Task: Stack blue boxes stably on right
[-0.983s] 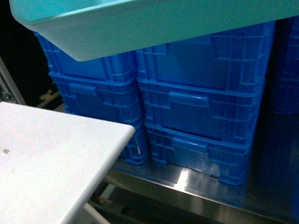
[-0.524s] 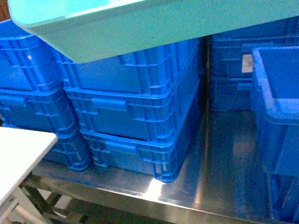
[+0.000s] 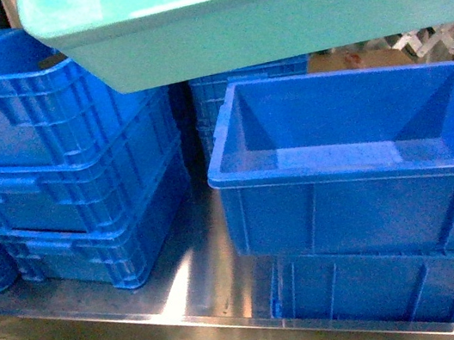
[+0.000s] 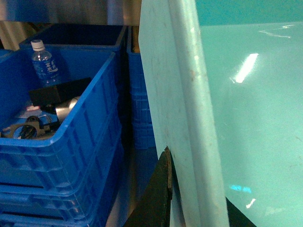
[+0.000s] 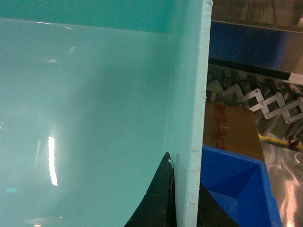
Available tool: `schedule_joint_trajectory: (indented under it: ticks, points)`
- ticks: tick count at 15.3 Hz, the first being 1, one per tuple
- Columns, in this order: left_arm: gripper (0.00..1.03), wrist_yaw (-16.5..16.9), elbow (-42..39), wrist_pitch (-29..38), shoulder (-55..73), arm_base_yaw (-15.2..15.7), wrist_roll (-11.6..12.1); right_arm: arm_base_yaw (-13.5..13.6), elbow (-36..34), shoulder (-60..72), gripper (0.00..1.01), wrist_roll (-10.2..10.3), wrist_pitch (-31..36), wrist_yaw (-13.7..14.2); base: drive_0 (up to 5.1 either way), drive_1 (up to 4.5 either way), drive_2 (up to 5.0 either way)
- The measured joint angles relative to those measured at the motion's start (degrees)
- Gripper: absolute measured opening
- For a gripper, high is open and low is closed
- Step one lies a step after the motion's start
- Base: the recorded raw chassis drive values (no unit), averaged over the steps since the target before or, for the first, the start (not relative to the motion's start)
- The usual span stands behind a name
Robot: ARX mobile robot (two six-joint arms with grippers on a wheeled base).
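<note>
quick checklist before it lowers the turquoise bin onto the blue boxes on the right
1. Left gripper clamped on the turquoise bin rim: ok, a finger sits on each side of the wall.
2. Right gripper clamped on the opposite rim: ok, same hold.
3. Bin held level: cannot tell, only its underside and front wall show in the head view.
4. Receiving box free inside: ok, the open blue box on the right shows nothing in it.
5. Receiving box seated squarely on the lower box: cannot tell, it seems to overhang toward the left.
6. Bin lined up above the open box: cannot tell, the views give no clear depth.
</note>
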Motion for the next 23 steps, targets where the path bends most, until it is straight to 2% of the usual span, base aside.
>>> schedule_joint_trajectory:
  ticks: [6,16,23]
  points:
    - [0.06,0.17,0.00,0.09,0.00,0.04,0.02,0.00,0.00,0.00,0.02,0.00,0.00,-0.02,-1.8,-1.79,-1.8]
    - [0.06,0.17,-0.04,-0.04,-0.13,0.02,0.02,0.00,0.00,-0.11,0.02,0.00,0.00,-0.04,0.0,-0.04,0.0]
    - [0.06,0.13,-0.04,0.00,-0.13,-0.04,0.02,-0.02,0.00,-0.02,0.02,0.00,-0.04,0.00,0.0,4.34,-4.3]
